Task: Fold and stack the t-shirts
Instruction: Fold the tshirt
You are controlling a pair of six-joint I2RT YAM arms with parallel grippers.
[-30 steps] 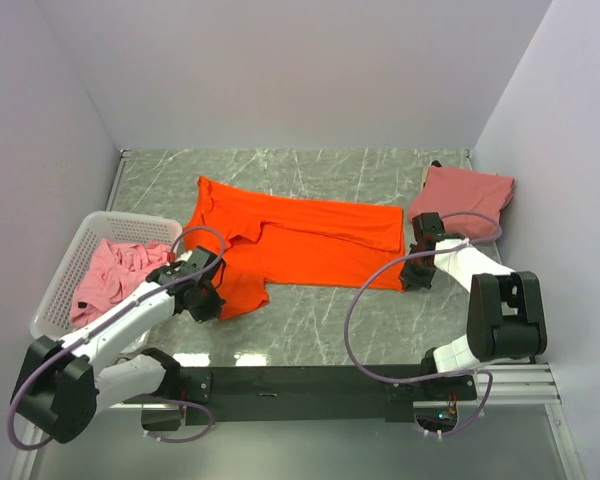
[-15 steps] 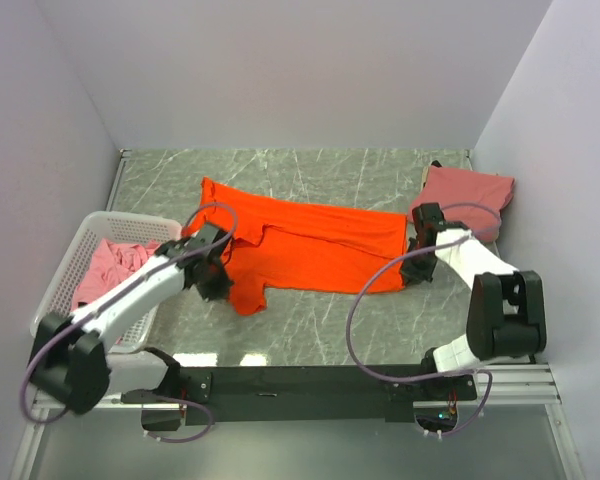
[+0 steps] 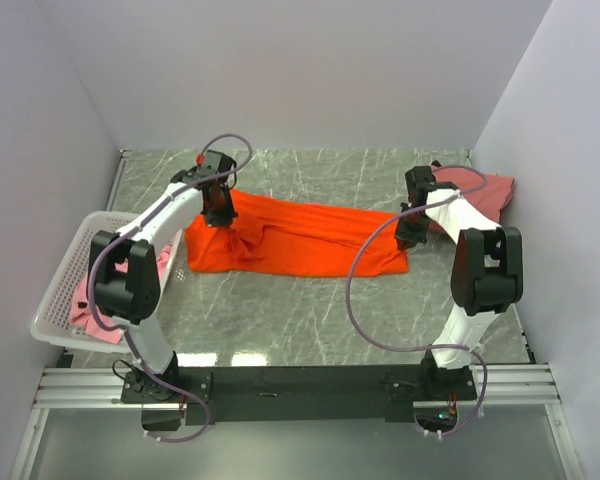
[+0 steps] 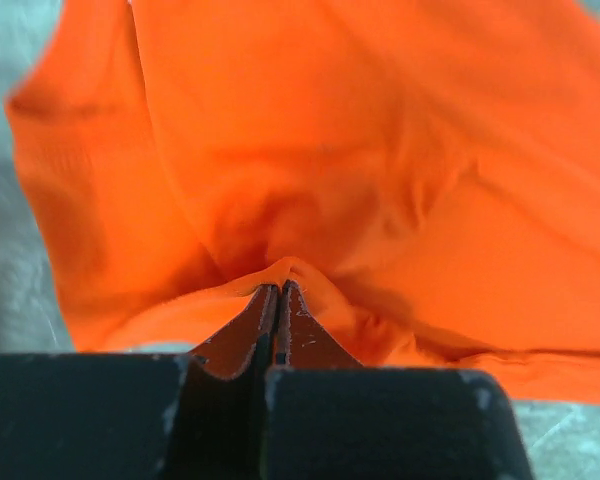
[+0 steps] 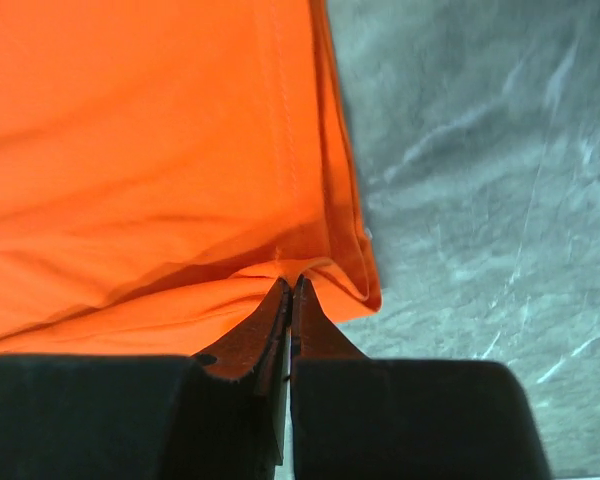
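Orange t-shirt (image 3: 310, 240) runs left to right between our left gripper (image 4: 278, 291) and right gripper (image 5: 290, 286), whose jaws each pinch one end of it.

- The white-and-black left arm (image 3: 166, 215) reaches from its base far forward along the left side. Its wrist is turned inward and tipped down.
- The left gripper (image 4: 278, 290) has its dark jaws pressed together, with a raised ridge of the bright orange cloth t-shirt (image 4: 310, 150) pinched between the tips.
- The white-and-black right arm (image 3: 450, 212) stands tall at the elbow, with its forearm angled inward and its wrist pointing down.
- The right gripper (image 5: 290, 283) is clamped the same way, its tips nipping the shirt's hemmed edge near a corner.
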